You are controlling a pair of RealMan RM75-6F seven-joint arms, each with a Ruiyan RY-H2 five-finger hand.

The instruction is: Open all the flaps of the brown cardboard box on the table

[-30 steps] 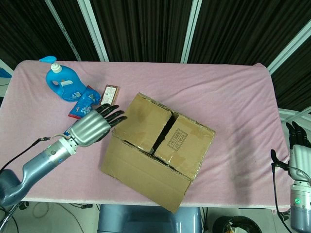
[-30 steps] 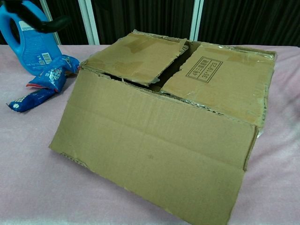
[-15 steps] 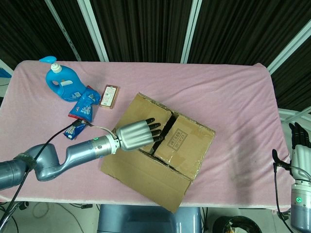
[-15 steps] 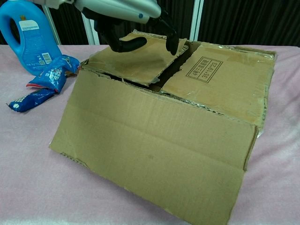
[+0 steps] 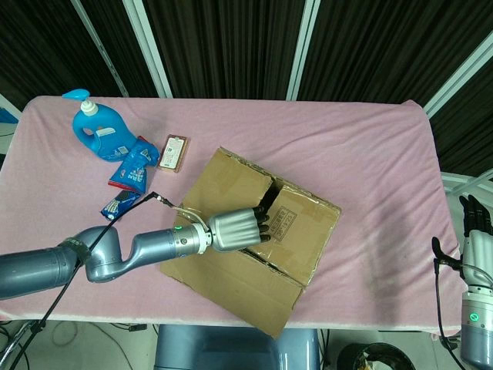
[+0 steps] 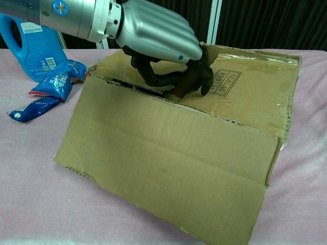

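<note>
chest view: left hand (image 6: 158, 43) reaching into the seam of the box (image 6: 204, 148)

fingers curl down into the gap between the two top flaps, seemingly to hook an edge for lifting; whether they grip cardboard i cannot tell. the box sits mid-table, its front flap (image 6: 168, 163) already folded out. the right hand (image 5: 476, 239) hangs off the table edge, fingers straight, holding nothing.

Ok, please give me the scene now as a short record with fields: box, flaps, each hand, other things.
box: brown cardboard box on the pink table
flaps: front flap folded out and down; two top flaps lie closed
left hand: left hand over the seam, fingers curled at the edge of the right top flap
right hand: right hand at the table's right edge, holding nothing
other things: blue bottle, blue packet, small box
</note>
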